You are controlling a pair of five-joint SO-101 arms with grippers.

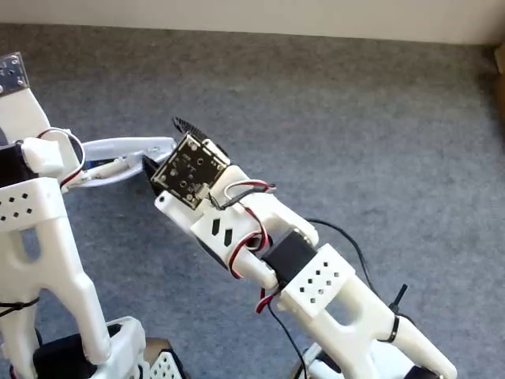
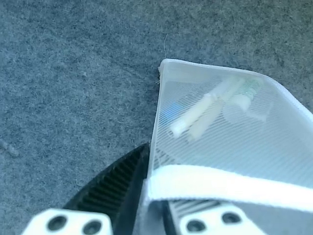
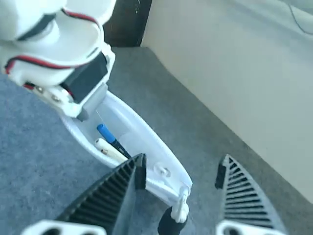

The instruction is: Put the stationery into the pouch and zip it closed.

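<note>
The white mesh pouch (image 2: 230,142) lies slightly raised over the grey carpet, and my left gripper (image 2: 146,193) is shut on its end by the zipper band. Through the mesh I see white pens (image 2: 195,115) and a green-tipped item (image 2: 249,90). In the right wrist view the pouch (image 3: 142,137) gapes open, with a blue pen (image 3: 108,134) and a white pen (image 3: 110,149) inside. My right gripper (image 3: 178,191) is open and straddles the pouch's other end, where the zipper pull (image 3: 180,208) hangs. From above, the right gripper (image 1: 168,146) meets the pouch (image 1: 126,148).
Grey carpet (image 1: 355,118) covers the surface, with free room to the far right. A pale wall (image 3: 244,73) runs along the far edge. The left arm's body (image 1: 39,229) stands at the left, and the right arm (image 1: 316,276) crosses from the lower right.
</note>
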